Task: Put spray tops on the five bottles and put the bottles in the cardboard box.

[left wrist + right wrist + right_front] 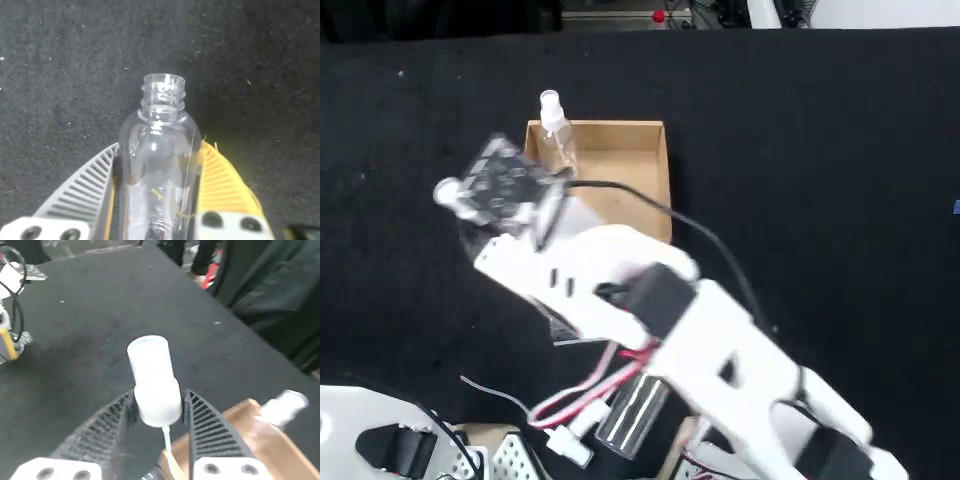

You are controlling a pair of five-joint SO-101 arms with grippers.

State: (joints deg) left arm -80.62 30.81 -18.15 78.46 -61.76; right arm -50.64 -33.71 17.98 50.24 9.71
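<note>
The right end effector (160, 397) gripped the spray top (151, 370); its tube (168, 445) needed centring over the open bottle (160, 135) clasped by the left end effector (160, 155).

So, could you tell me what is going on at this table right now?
The left gripper is shut on a clear bottle whose threaded neck is open, with no top on it yet. The right gripper is shut on a white spray top, held over the black table beside the cardboard box. One capped bottle already stands in a corner of that box.
</note>
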